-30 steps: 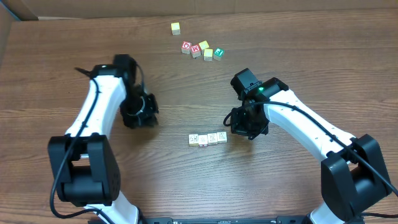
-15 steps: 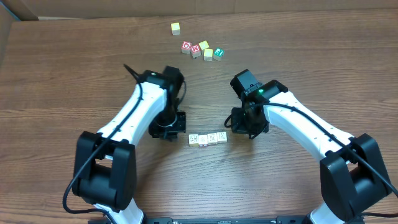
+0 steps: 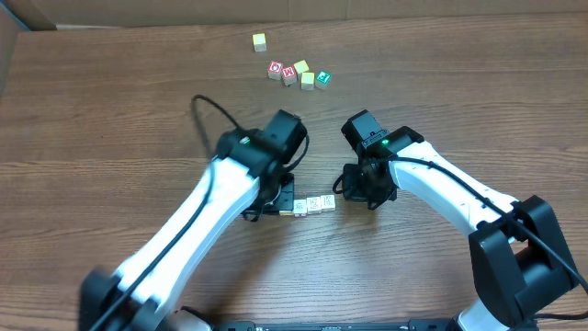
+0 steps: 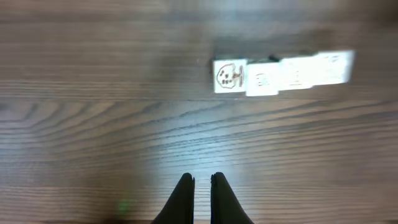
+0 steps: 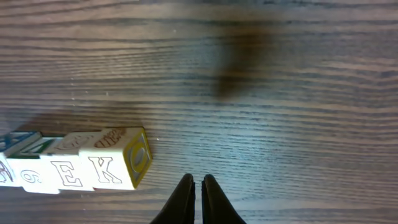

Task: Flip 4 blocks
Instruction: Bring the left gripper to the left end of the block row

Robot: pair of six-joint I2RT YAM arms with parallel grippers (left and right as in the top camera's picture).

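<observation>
Several cream-faced blocks (image 3: 314, 204) lie in a tight row on the wooden table. In the left wrist view the row (image 4: 283, 73) is blurred and lies ahead and to the right, well apart from my left gripper (image 4: 201, 178), which is shut and empty. From overhead, my left gripper (image 3: 278, 200) sits over the row's left end and hides part of it. The right wrist view shows the "K" block (image 5: 115, 165) and "E" block (image 5: 67, 173) at the row's right end. My right gripper (image 5: 198, 179) is shut, empty, just right of the "K" block without touching it.
At the back of the table lie red "O" (image 3: 276, 69) and "W" (image 3: 289, 72) cubes, a green cube (image 3: 322, 79), two yellow cubes (image 3: 307, 80) and a lone yellow cube (image 3: 260, 41). A cardboard wall (image 3: 184, 11) borders the far edge.
My left arm has swung right from the table's left side to the left end of the row. My right gripper has stayed beside the right end.
</observation>
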